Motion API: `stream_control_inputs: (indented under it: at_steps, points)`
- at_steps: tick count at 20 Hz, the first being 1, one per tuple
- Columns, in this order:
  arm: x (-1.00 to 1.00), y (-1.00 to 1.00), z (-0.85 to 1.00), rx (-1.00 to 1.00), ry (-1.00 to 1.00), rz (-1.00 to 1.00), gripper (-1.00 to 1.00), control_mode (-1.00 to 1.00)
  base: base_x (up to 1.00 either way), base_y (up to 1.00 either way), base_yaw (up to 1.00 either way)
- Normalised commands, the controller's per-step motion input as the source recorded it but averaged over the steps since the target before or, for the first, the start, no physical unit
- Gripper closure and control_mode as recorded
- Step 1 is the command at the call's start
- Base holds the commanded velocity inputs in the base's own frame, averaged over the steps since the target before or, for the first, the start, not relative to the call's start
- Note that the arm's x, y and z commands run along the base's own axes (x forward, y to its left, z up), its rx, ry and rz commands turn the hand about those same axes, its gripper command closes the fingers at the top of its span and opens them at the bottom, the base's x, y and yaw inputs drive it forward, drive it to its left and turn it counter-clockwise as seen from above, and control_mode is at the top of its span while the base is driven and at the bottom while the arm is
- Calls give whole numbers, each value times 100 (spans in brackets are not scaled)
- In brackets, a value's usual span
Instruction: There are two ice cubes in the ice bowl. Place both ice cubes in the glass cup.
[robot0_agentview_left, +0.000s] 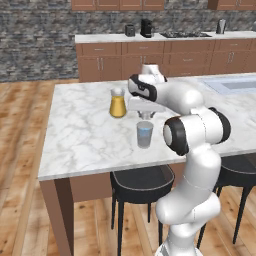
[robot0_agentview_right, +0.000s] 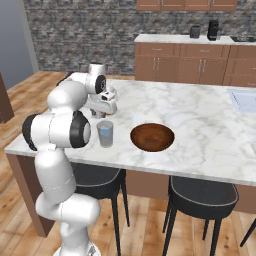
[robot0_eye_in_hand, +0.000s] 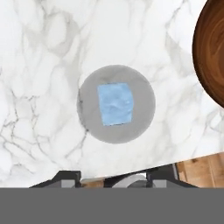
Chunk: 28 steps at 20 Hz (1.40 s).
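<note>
Counter (robot0_agentview_right: 200, 130): marble island; I have the arm reaching over its near edge.

Ice bowl (robot0_agentview_right: 152, 136): dark brown, on the counter beside the cup; I see no cube in it, so both have likely left it.

Glass cup (robot0_agentview_left: 145, 134): upright near the counter's front edge, directly under my hand.

Ice cube (robot0_eye_in_hand: 115, 103): 1 pale blue block visible inside the cup from above; I cannot tell whether a 2nd lies beneath.

Fingers (robot0_agentview_right: 104, 114): spread open, gripping nothing, hanging just above the cup's mouth.
</note>
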Motion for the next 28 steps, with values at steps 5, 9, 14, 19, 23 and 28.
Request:
stream_control_inputs:
  at_steps: [5,9,14,19,23,28]
  points:
    - [19,0,-28,-7,-11,0,100,-100,0,0,0]
    - [22,0,-5,-1,-12,0,100,-100,0,0,0]
    - [36,0,-11,0,0,0,100,-100,0,0,0]
    - [31,0,-23,0,0,0,100,-100,0,0,0]
    - [20,0,-22,0,1,0,100,-100,0,0,0]
    - [1,0,-20,0,3,0,100,-100,0,0,0]
